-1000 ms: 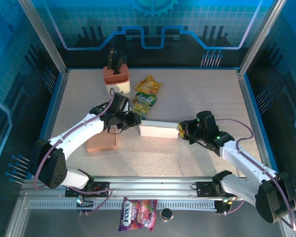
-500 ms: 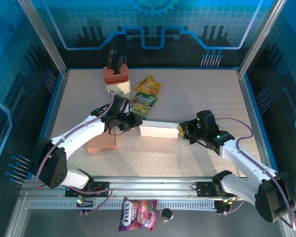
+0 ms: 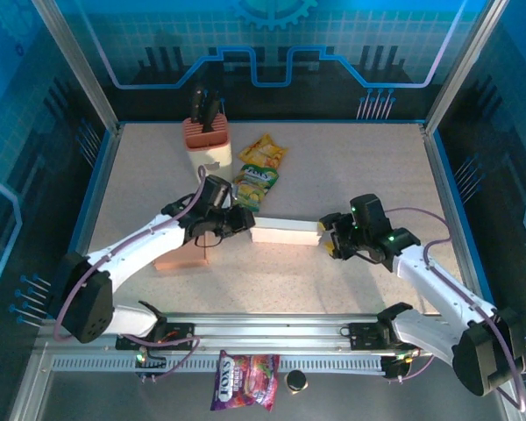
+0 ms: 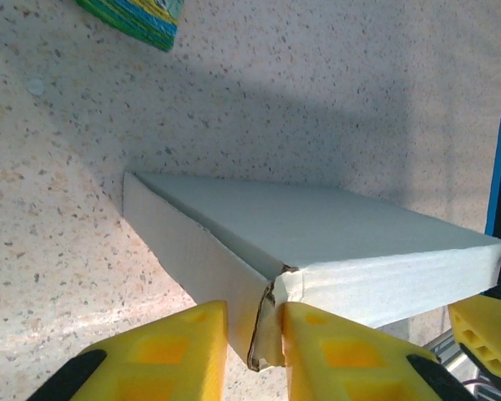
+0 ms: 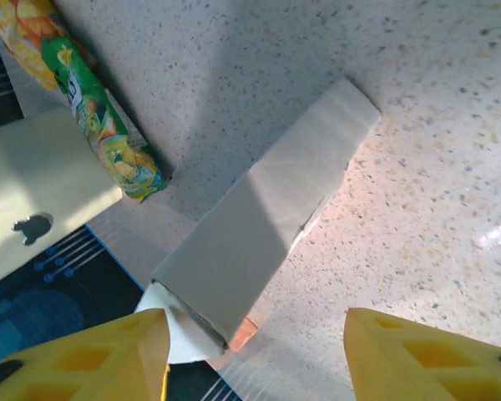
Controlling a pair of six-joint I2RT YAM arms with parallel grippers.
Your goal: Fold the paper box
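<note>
The long white paper box (image 3: pixel 285 232) stands on its edge mid-table. My left gripper (image 3: pixel 243 223) is at its left end. In the left wrist view the yellow fingers (image 4: pixel 171 355) are pinched on a torn corner flap of the paper box (image 4: pixel 317 238), with my left gripper (image 4: pixel 255 351) shut on it. My right gripper (image 3: pixel 330 239) sits at the box's right end. In the right wrist view my right gripper (image 5: pixel 255 359) is wide open, and the near end of the paper box (image 5: pixel 267 221) lies ahead of its fingertips (image 5: pixel 83 355), untouched.
A knife block (image 3: pixel 209 140) stands at the back left, with two snack packets (image 3: pixel 259 167) beside it. A brown cardboard box (image 3: pixel 180 257) lies under my left arm. A candy bag (image 3: pixel 245 381) and a small black cap (image 3: pixel 295 381) lie in front of the rail.
My left gripper has shifted slightly right and nearer, carrying the box's left end with it. The right gripper has eased back a little from the right end.
</note>
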